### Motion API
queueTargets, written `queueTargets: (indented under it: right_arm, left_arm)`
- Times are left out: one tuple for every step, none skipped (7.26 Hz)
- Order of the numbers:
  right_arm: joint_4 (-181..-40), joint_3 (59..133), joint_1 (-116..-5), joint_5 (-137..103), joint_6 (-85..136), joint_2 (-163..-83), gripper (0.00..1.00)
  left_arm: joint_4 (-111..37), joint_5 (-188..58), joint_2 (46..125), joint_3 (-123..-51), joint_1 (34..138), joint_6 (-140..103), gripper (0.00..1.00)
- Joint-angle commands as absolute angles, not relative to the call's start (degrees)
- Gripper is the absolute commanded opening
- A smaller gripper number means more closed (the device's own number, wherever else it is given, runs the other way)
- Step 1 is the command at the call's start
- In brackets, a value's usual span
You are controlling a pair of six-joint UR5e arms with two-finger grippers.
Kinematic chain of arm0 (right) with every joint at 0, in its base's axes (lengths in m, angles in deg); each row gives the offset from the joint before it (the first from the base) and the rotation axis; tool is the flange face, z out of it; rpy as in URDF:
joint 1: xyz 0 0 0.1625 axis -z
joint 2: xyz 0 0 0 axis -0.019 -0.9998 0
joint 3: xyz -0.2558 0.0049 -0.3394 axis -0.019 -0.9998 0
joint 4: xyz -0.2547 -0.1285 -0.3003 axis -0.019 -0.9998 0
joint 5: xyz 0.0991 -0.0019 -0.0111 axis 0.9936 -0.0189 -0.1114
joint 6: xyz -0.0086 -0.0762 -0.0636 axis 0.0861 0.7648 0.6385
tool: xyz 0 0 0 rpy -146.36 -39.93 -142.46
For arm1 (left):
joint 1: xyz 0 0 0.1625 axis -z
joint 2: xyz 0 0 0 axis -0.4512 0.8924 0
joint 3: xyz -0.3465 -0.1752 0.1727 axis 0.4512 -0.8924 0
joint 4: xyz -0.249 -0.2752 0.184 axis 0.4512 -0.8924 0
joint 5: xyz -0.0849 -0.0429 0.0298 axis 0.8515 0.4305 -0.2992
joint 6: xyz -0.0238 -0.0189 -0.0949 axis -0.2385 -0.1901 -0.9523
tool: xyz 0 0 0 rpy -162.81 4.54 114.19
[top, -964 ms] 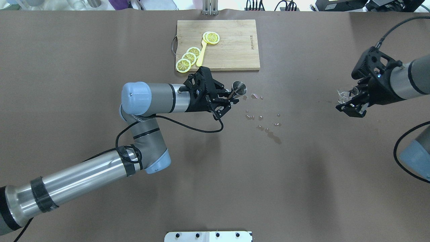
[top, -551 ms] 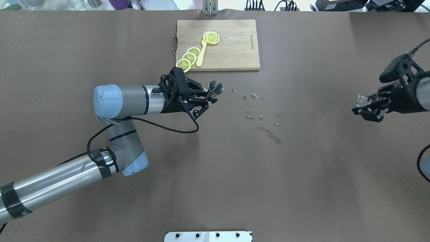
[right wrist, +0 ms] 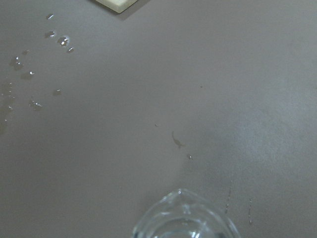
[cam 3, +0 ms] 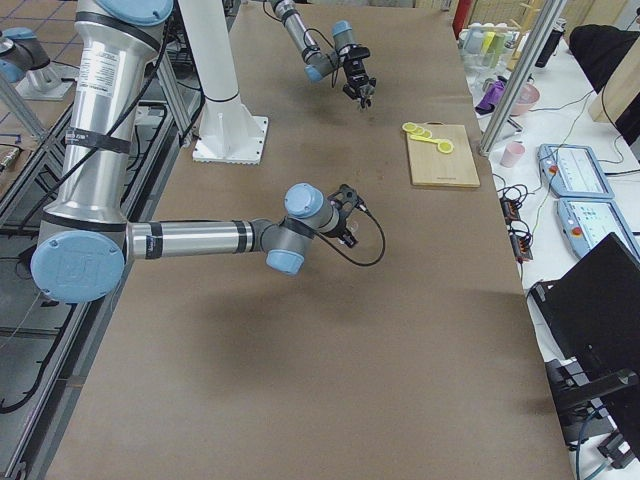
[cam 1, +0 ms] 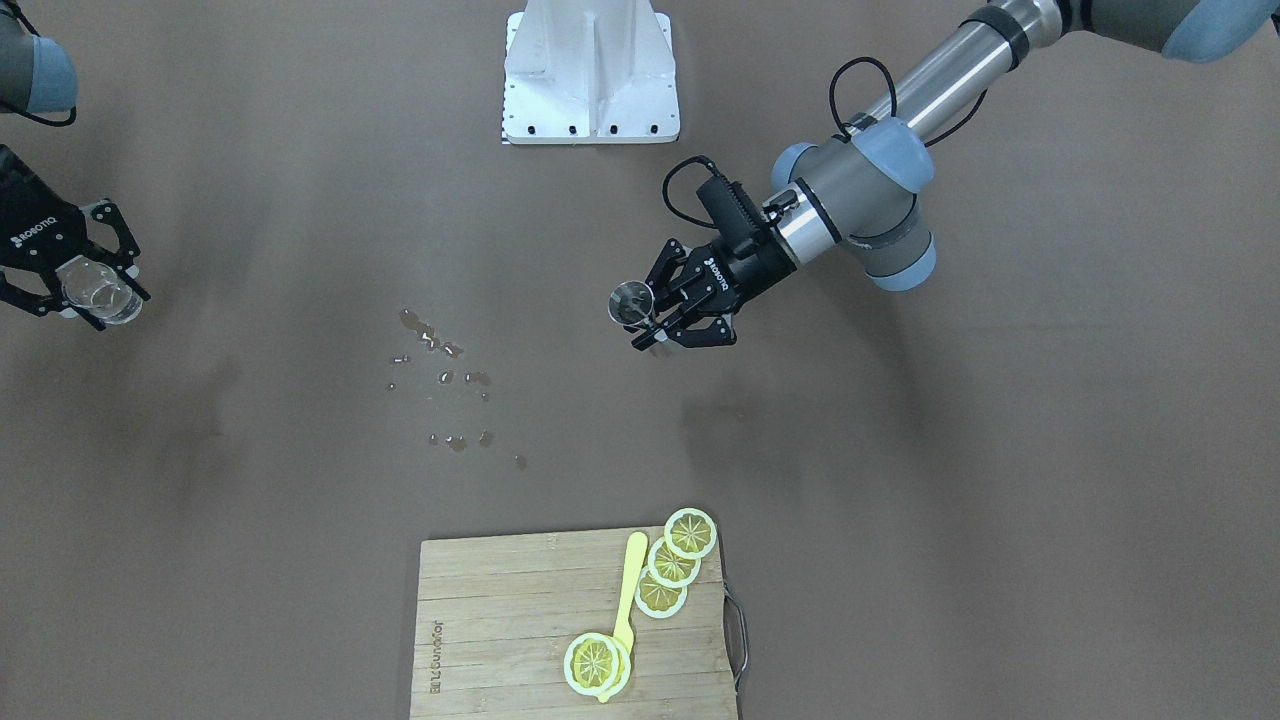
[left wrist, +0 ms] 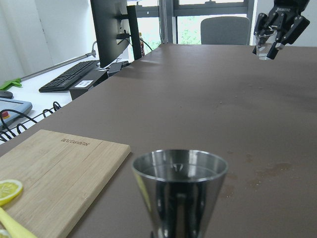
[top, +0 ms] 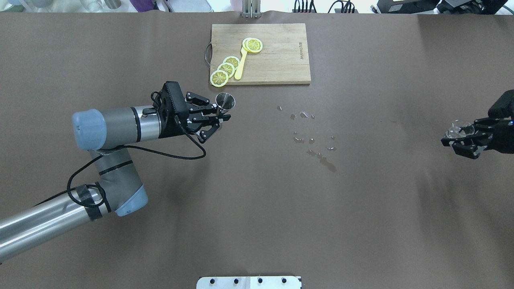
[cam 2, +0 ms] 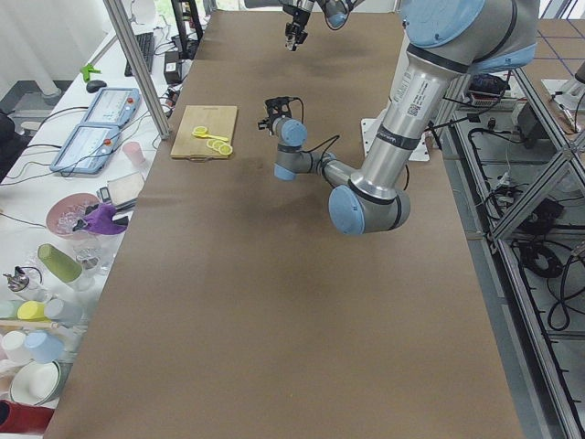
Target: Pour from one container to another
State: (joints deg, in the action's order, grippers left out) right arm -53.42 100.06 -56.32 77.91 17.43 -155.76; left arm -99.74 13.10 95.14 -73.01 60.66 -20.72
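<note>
My left gripper (top: 219,116) is shut on a small steel measuring cup (top: 225,100), held upright above the table just in front of the cutting board; the cup (left wrist: 179,191) fills the bottom of the left wrist view and shows in the front view as the same cup (cam 1: 631,303) in that gripper (cam 1: 655,322). My right gripper (top: 461,141) at the far right edge is shut on a clear glass beaker (top: 458,128), also upright and off the table. The beaker (cam 1: 97,290) appears at the left of the front view, and its spout (right wrist: 184,218) at the bottom of the right wrist view.
Spilled drops (top: 311,138) dot the brown table between the arms. A wooden cutting board (top: 277,54) at the back carries lemon slices (top: 225,70) and a yellow spoon (top: 241,64). The white robot base (cam 1: 592,70) sits at the near edge.
Both arms have drawn apart: the left gripper carried the steel cup leftward, and the right gripper carried the glass beaker rightward and slightly nearer. The spill stayed put.
</note>
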Motion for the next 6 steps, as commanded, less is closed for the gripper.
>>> queueTargets:
  right_arm:
    - [-40.9, 90.5, -56.2, 77.0, 15.5, -156.4, 0.00]
    - [-38.4, 88.4, -56.1, 76.0, 15.5, -155.9, 0.00]
    - [-38.4, 88.5, -56.2, 76.0, 15.5, -155.8, 0.00]
    - [-38.3, 88.4, -56.1, 75.6, 16.0, -155.7, 0.00]
    - [-38.3, 88.4, -56.0, 74.9, 16.1, -155.7, 0.00]
    - [-38.1, 87.8, -55.6, 73.6, 16.5, -155.7, 0.00]
  left_arm:
    - [-100.9, 7.5, 87.1, -80.9, 60.1, -25.5, 0.00]
    - [-101.0, 5.4, 83.9, -83.6, 59.8, -26.0, 0.00]
    - [-100.9, -0.6, 79.9, -86.6, 57.6, -26.2, 0.00]
    - [-100.8, -4.1, 75.4, -90.5, 56.5, -27.1, 0.00]
    - [-100.8, -6.6, 71.2, -93.2, 56.0, -28.1, 0.00]
    - [-100.8, -9.6, 67.6, -95.6, 55.3, -29.0, 0.00]
